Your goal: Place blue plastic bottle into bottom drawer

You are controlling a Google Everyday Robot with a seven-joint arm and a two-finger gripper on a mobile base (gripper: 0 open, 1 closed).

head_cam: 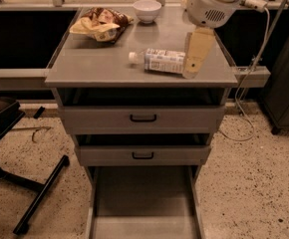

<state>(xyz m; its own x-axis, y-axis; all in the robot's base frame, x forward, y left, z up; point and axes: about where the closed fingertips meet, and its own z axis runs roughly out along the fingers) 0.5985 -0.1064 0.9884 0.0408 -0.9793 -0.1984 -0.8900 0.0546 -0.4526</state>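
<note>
The blue plastic bottle [160, 60] lies on its side on the grey cabinet top [94, 66], white cap pointing left. My gripper [192, 69] hangs just right of the bottle's base, its tan finger well above the cabinet top; it holds nothing. The white arm housing [212, 4] is above it. The bottom drawer [143, 203] is pulled out, its flat grey floor bare. The two upper drawers with black handles [143, 118] are slightly out.
A chip bag [100, 24] and a white bowl [147, 10] sit at the back of the cabinet top. A black chair base [35, 188] stands on the floor to the left. A cable [244, 108] hangs at the right.
</note>
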